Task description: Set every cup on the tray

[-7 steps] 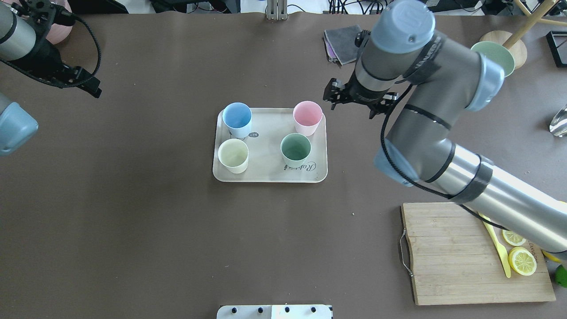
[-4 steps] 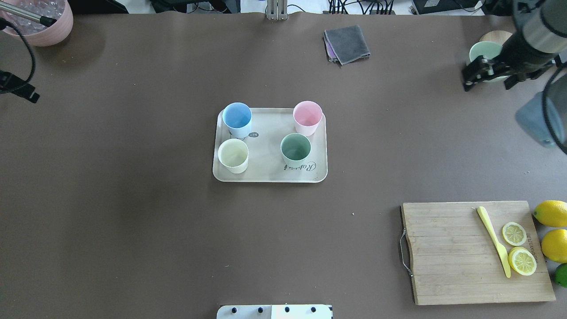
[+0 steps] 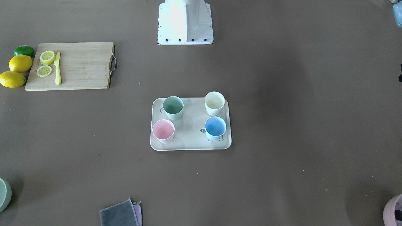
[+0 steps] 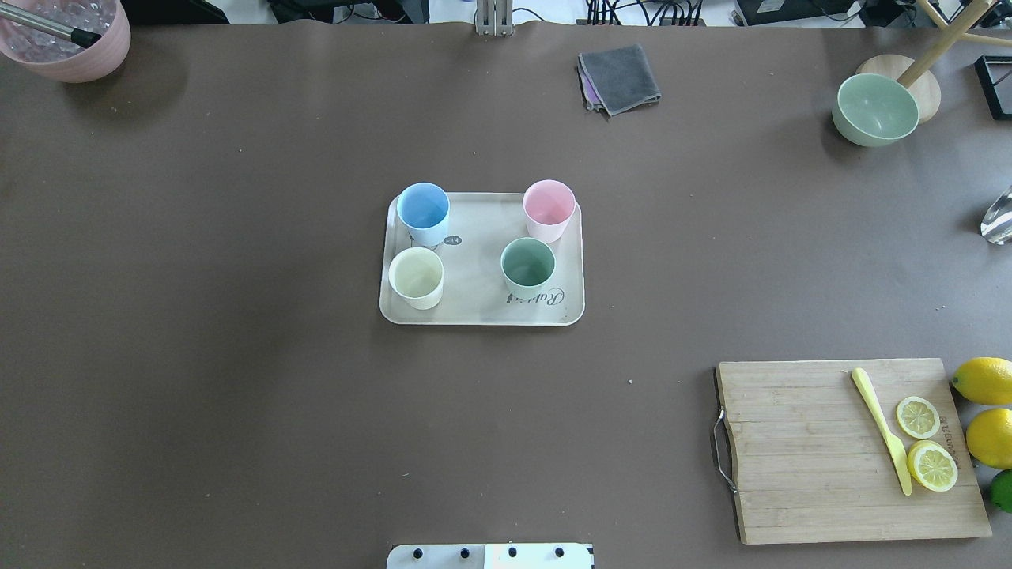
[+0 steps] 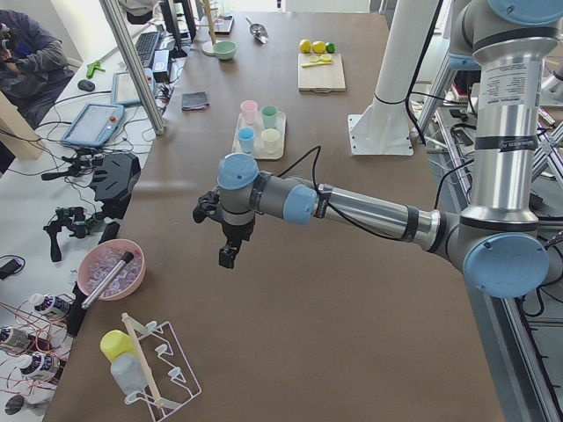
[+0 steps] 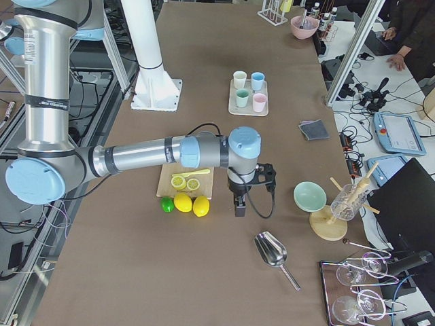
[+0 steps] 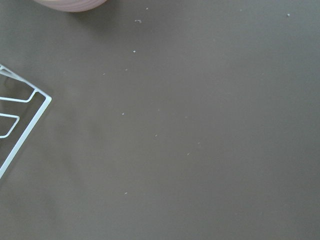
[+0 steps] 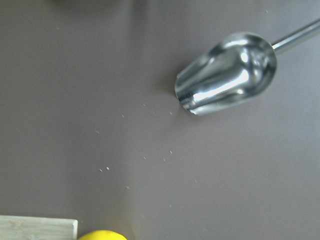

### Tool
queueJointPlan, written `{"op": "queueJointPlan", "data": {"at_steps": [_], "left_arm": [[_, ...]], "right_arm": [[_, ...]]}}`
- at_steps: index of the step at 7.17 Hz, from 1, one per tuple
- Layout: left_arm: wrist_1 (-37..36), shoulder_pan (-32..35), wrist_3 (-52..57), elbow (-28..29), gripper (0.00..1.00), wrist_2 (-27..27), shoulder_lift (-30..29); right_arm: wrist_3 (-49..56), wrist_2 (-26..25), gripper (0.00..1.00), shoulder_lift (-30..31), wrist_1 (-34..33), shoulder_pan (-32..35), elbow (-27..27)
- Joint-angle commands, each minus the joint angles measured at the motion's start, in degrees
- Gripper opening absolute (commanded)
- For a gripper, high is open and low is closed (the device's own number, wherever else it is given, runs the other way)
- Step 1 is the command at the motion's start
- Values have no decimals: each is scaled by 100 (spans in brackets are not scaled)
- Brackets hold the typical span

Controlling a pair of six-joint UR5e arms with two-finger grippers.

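- Clock directions are read in the overhead view, with the tray (image 4: pixel 478 314) as the dial's centre and 6 o'clock toward the robot.
- Nearest the robot, at about 4 o'clock, lies the wooden cutting board (image 4: pixel 798 450). It bears two lemon slices (image 4: pixel 918 416) and a yellow knife (image 4: pixel 879 427).
- Two whole lemons (image 4: pixel 983 380) and a lime (image 4: pixel 1002 490) sit just beside the board's outer edge.
- Past that fruit, at the table's right end, the right gripper (image 6: pixel 239 207) hangs pointing down over bare table. Only the side view shows it, so I cannot tell how wide its pincer stands.
- A metal scoop (image 6: pixel 272 251) lies near it on the tabletop.
- The tray rests flat at mid-table, well apart from both grippers.
- All four cups stand upright on it, each apart from the others.
- The cream-white cup (image 4: pixel 416 277) is at 8 o'clock and the mint green cup (image 4: pixel 528 266) at 4 o'clock, touching the "Rabbit" script.
- The light blue cup (image 4: pixel 423 213) is at 10 o'clock and the pink cup (image 4: pixel 549 209) at 2 o'clock.
- At the table's left end the left gripper (image 5: pixel 227 256) hangs over bare table. Its pincer's opening cannot be judged either.
- Farthest off are a pink bowl (image 4: pixel 67 39) at 10 o'clock, a folded grey cloth (image 4: pixel 621 77) at 1 o'clock and a pale green bowl (image 4: pixel 875 109) at 2 o'clock.
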State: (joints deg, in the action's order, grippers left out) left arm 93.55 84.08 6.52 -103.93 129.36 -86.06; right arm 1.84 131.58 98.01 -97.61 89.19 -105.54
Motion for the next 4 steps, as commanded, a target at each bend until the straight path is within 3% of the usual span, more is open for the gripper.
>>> {"op": "queueJointPlan", "data": {"at_steps": [1,4], "left_arm": [[67,126,297,222,98,-122,510],[85,589,192,251,98,-26,564]], "right_arm": [[62,-193,100,639,40,221,42],[88,-169,100,535,609,222,218]]}}
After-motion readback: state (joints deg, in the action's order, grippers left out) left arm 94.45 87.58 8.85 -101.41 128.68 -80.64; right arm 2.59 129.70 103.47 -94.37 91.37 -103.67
